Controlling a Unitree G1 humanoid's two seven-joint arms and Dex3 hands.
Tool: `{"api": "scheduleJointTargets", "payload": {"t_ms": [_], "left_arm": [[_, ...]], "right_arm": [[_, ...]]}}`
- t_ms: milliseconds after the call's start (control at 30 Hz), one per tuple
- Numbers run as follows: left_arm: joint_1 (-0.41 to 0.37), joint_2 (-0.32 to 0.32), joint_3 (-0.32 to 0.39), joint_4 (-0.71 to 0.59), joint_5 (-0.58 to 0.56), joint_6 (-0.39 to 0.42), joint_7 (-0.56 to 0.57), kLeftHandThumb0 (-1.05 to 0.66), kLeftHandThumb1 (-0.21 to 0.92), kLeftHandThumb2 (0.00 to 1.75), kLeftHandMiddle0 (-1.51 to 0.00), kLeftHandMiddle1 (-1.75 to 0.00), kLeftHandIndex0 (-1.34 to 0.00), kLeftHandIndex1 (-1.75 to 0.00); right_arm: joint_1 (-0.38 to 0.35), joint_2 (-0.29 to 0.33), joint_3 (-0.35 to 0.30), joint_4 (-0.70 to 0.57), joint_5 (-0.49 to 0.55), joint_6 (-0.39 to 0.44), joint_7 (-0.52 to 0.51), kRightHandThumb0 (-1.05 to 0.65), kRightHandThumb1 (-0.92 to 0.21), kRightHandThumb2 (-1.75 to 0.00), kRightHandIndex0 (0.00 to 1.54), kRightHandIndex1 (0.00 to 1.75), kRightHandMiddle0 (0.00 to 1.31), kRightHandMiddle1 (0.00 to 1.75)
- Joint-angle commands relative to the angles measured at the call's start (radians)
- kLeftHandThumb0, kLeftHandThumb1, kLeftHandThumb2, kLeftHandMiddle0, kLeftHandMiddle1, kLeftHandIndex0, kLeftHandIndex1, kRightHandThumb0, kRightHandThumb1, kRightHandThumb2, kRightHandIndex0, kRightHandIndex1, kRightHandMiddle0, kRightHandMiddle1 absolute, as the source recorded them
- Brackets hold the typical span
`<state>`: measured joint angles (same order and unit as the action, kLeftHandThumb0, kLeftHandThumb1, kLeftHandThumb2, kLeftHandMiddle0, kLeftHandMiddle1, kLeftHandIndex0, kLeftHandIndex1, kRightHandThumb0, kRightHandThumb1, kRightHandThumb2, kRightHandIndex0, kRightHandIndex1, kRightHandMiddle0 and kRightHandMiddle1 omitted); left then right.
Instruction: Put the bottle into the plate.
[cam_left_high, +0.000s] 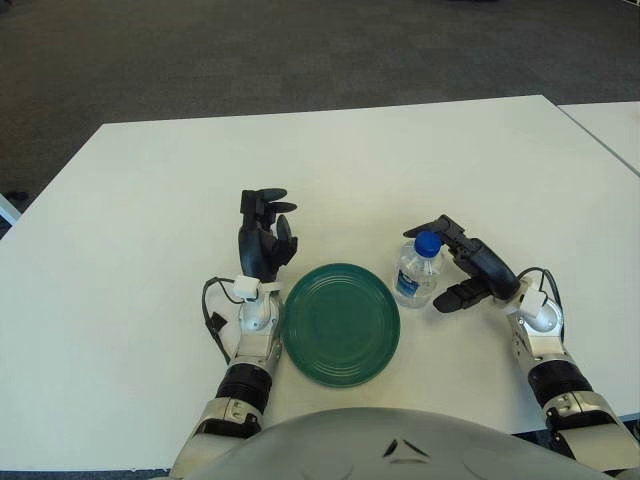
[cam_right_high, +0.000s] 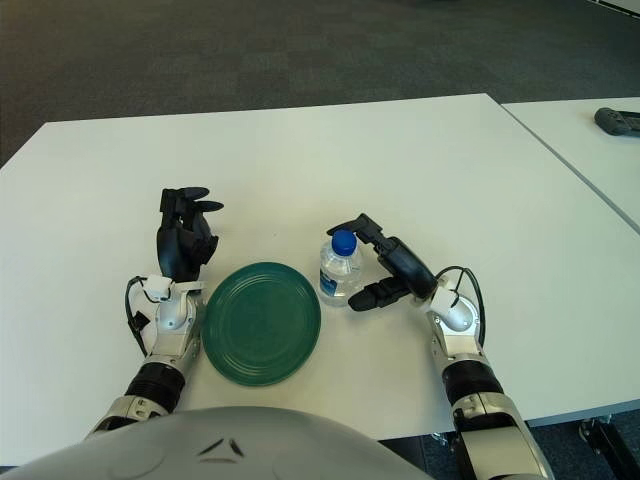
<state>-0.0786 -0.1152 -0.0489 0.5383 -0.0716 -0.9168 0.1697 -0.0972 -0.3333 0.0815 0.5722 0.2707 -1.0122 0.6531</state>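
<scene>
On the white table (cam_left_high: 150, 200), left eye view: the bottle (cam_left_high: 416, 272) stands upright just right of the green plate (cam_left_high: 341, 322), label unreadable. Right eye view: right hand (cam_right_high: 392, 272) cups it, fingers apart; left hand (cam_right_high: 182, 240) is open beside the plate.

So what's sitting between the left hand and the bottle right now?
Only the green plate, empty, lies between the left hand and the bottle; both eye views show it.

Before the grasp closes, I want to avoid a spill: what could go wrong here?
1. The right hand is open around the upright bottle; an uneven squeeze could tip it.
2. The bottle stands close to the green plate; dragging instead of lifting could catch the rim.
3. The left hand shows by the plate's left edge and could bump it.
</scene>
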Motion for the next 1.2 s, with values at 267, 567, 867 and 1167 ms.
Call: {"api": "scheduleJointTargets", "payload": {"t_ms": [267,567,867,1167], "left_arm": [[0.009,-0.075,0.019,0.061,-0.005,-0.022,0.004,-0.97,0.92,0.69,-0.22,-1.70,-0.22,-1.54],[0.002,-0.083,0.021,0.063,-0.006,-0.007,0.009,-0.95,0.92,0.69,-0.24,-1.69,-0.19,-1.54],[0.001,-0.091,0.020,0.062,-0.013,-0.008,0.009,-0.97,0.92,0.70,-0.25,-1.71,-0.20,-1.53],[0.001,-0.097,0.019,0.063,-0.019,-0.024,0.005,-0.98,0.92,0.71,-0.27,-1.72,-0.21,-1.53]], "right_arm": [[0.052,0.070,-0.119,-0.099,-0.277,0.016,-0.307,-0.50,-0.29,-1.33,1.18,1.74,0.64,1.74],[0.055,0.082,-0.162,-0.122,-0.471,-0.012,-0.491,-0.46,-0.39,-1.22,1.30,1.75,0.56,1.75],[0.063,0.085,-0.154,-0.151,-0.546,-0.030,-0.595,-0.43,-0.51,-1.07,1.28,1.75,0.46,1.75],[0.050,0.082,-0.152,-0.144,-0.577,-0.064,-0.655,-0.42,-0.55,-1.03,1.26,1.75,0.44,1.75]]}}
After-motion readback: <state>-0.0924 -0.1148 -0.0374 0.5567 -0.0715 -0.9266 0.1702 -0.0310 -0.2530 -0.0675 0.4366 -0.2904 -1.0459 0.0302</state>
